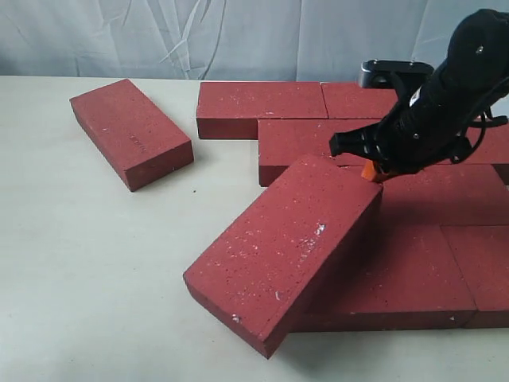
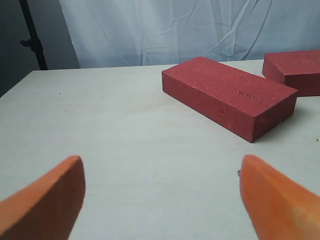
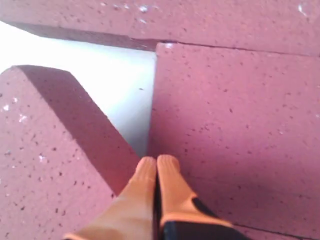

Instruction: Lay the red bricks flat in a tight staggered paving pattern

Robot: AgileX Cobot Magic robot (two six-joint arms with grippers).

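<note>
We take as our landmark the paved patch (image 1: 413, 263) of dark-red, gritty, pale-specked rectangular paving bricks. Its bricks lie flat, edge to edge in offset rows, and it runs out of the exterior view on the right.

Across the patch's near-left edge leans one tilted brick (image 1: 282, 247) of the same kind. Its far end rests on top of the laid bricks and its near end reaches out past the patch. We cannot tell whether its lowest corner touches the bench. The right wrist view shows a wedge of bare surface between this brick and the patch's edges.

Well apart to the left of the patch, a lone brick (image 1: 131, 131) lies flat, askew to the patch's rows, with open room on every side. The smooth cream-white bench (image 1: 95, 278) spreads wide to the left of the patch and in front of it. A wrinkled pale cloth (image 1: 159, 40) hangs behind it.

The black right arm (image 1: 445, 103) slants down over the patch toward its left edge. The orange right fingers (image 3: 167, 180) are pressed together with nothing between them, and their tips sit at the tilted brick's raised far corner.

The orange left fingers (image 2: 50, 200) are spread wide and hold nothing. They hover above the bench left of the patch and point toward the lone brick.
</note>
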